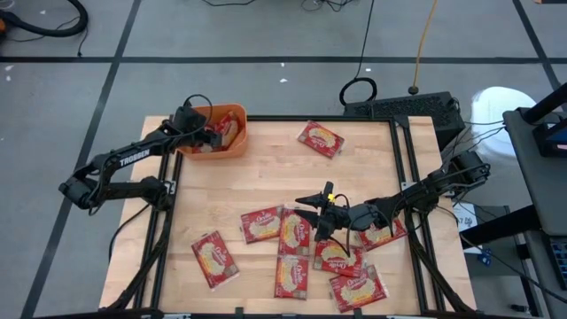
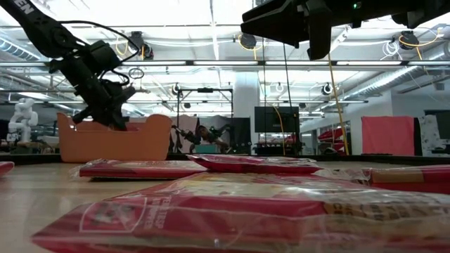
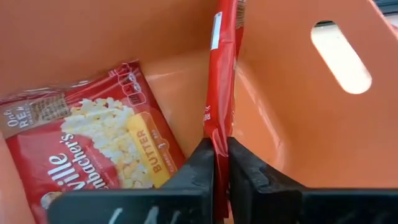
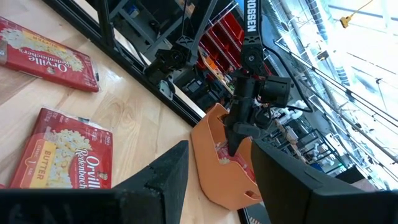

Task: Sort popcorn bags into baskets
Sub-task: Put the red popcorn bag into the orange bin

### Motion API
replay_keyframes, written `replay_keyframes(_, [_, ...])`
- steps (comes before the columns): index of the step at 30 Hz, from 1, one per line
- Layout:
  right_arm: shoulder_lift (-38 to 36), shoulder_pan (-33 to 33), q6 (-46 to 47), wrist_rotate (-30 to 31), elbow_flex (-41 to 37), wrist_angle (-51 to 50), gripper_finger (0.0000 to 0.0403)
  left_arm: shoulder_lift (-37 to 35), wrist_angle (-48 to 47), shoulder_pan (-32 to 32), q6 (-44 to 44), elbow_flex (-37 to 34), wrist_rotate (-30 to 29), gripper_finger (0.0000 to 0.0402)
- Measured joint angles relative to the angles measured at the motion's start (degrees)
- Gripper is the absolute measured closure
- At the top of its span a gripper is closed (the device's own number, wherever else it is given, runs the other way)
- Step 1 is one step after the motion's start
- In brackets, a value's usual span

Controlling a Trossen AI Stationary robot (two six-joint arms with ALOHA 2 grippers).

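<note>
The orange basket (image 1: 232, 142) stands at the table's far left corner. My left gripper (image 1: 213, 139) reaches into it and is shut on a red popcorn bag (image 3: 221, 74), seen edge-on. Another popcorn bag (image 3: 93, 149) lies flat on the basket's floor. My right gripper (image 1: 310, 217) hangs open above a cluster of loose popcorn bags (image 1: 295, 232) at the table's near middle, with nothing between its fingers (image 4: 171, 168). My left gripper pinches one edge of the popcorn bag (image 3: 219, 144) between its two fingers. The fingers come slanting down into the basket from its left side. The bag stands on edge inside the basket, running away from the fingers beside the wall with the handle slot (image 3: 339, 56).
Several bags lie flat on the wood: one at the far middle (image 1: 320, 138), one near left (image 1: 215, 259), and others overlapping at near right (image 1: 358, 288). Black frame rails (image 1: 409, 159) run along the table's sides. Bare wood lies between the basket and the pile.
</note>
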Motion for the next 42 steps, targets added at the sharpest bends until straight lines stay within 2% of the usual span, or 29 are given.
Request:
replay_keyframes(5, [0.0,-0.02,-0.03,0.0,0.0,0.08,0.0236,-0.09,1.7,0.0,-3.75,0.0,1.88,0.0367])
replay_keyframes(10, [0.0,-0.02,-0.03,0.0,0.0,0.4,0.0236,-0.56,5.25,-0.82,-9.39,0.0,3.71,0.0382])
replay_keyframes(14, [0.0,-0.02,-0.04,0.0,0.0,0.4,0.0236,-2.4,6.74,-3.29,-13.78,0.0,-0.05,0.0381])
replay_keyframes(19, [0.0,-0.02,-0.44,0.0,0.0,0.4,0.0236,-3.06,7.19,-6.71,-17.61,0.0,-4.38,0.0348])
replay_keyframes(22, [0.0,-0.38,0.18,1.15,0.0,0.56,0.0236,-3.03,6.97,-8.37,-18.17,0.0,-7.03,0.0347])
replay_keyframes(23, [0.0,-0.77,1.84,3.28,0.0,1.02,0.0236,-3.04,6.98,-8.98,-18.46,0.0,-8.18,0.0351])
replay_keyframes(25, [0.0,-2.86,11.43,8.96,0.36,1.51,0.0238,-3.02,7.25,-9.96,-18.96,0.0,-10.13,0.0364])
replay_keyframes(26, [-0.05,-4.74,15.65,9.79,0.71,1.36,0.0241,-3.02,7.94,-10.26,-19.12,0.0,-10.57,0.0371])
replay_keyframes(27, [-0.09,-6.94,19.0,8.49,1.01,0.73,0.0245,-3.02,8.86,-10.42,-19.2,0.0,-10.67,0.0376])
replay_keyframes(29, [0.0,-11.67,24.66,1.63,1.86,-1.02,0.0258,-3.04,10.3,-10.76,-19.55,0.0,-10.82,0.0381])
replay_keyframes(33, [3.53,-21.44,36.36,-6.93,6.5,-2.45,0.0301,-3.02,11.99,-11.19,-19.94,0.0,-10.83,0.037])
replay_keyframes(37, [10.99,-28.55,37.88,-17.87,14.2,-3.56,0.0354,-3.02,11.44,-11.19,-19.98,0.0,-11.8,0.0365])
replay_keyframes(42, [20.15,-33.58,38.39,-20.76,24.66,-10.29,0.0398,-3.02,11.25,-12.07,-20.18,0.0,-11.99,0.0376])
